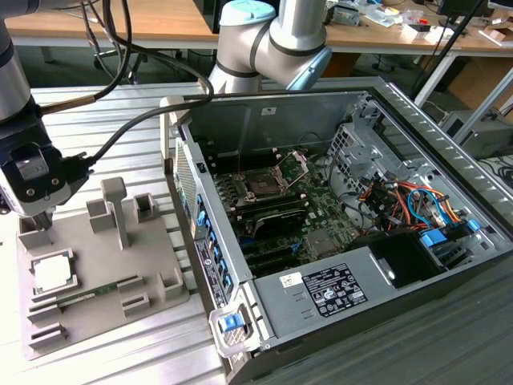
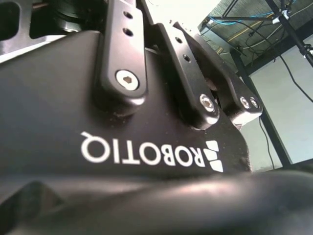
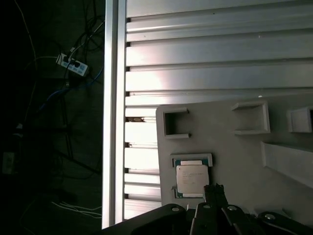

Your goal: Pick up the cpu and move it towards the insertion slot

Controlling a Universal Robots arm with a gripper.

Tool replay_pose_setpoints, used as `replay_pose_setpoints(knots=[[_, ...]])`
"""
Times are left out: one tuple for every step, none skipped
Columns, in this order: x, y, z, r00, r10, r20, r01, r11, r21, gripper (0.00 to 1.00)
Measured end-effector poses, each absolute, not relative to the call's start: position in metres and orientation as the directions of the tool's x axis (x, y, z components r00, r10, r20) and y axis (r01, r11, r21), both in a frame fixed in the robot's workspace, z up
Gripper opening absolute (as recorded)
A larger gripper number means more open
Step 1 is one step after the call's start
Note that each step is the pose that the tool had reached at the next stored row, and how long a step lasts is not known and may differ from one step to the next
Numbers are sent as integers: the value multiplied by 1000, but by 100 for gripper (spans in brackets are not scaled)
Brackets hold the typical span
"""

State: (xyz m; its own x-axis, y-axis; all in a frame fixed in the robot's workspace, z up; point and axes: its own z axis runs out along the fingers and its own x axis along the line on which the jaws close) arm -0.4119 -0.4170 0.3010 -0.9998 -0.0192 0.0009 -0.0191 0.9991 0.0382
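Note:
The cpu (image 1: 54,273), a small square chip with a pale top, lies flat in a square-rimmed holder on the grey fixture plate (image 1: 152,257) at the exterior view's left. My gripper (image 1: 38,222) hangs just above the plate's far left corner, a short way behind the chip, shut with nothing in it. In the first wrist view the cpu (image 3: 191,178) sits right beside the tip of my gripper (image 3: 214,192). The insertion slot (image 1: 263,184) is a dark square socket on the green motherboard inside the open case, its metal load plate (image 1: 293,164) hinged up.
A thin green memory stick (image 1: 92,290) lies on the plate near the chip. Grey posts (image 1: 116,210) stand between the chip and the computer case (image 1: 210,265). Cables (image 1: 401,200) and a power supply (image 1: 333,290) crowd the case.

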Motion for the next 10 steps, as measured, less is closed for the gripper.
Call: replay_pose_setpoints(knots=[[-412, -417, 301, -1000, -19, 1, -19, 999, 38, 11], [-412, -418, 301, -1000, -19, 1, -19, 999, 38, 11], [-412, -418, 300, -1000, -19, 1, -19, 999, 38, 11], [-413, -418, 300, -1000, -19, 1, -19, 999, 38, 11], [-413, -419, 300, -1000, -19, 1, -19, 999, 38, 11], [-413, -419, 300, -1000, -19, 1, -19, 999, 38, 11], [-413, -419, 300, -1000, -19, 1, -19, 999, 38, 11], [-413, -420, 300, -1000, -19, 1, -19, 999, 38, 11], [-414, -420, 300, -1000, -19, 1, -19, 999, 38, 11], [-414, -421, 299, -1000, -19, 1, -19, 999, 38, 11]])
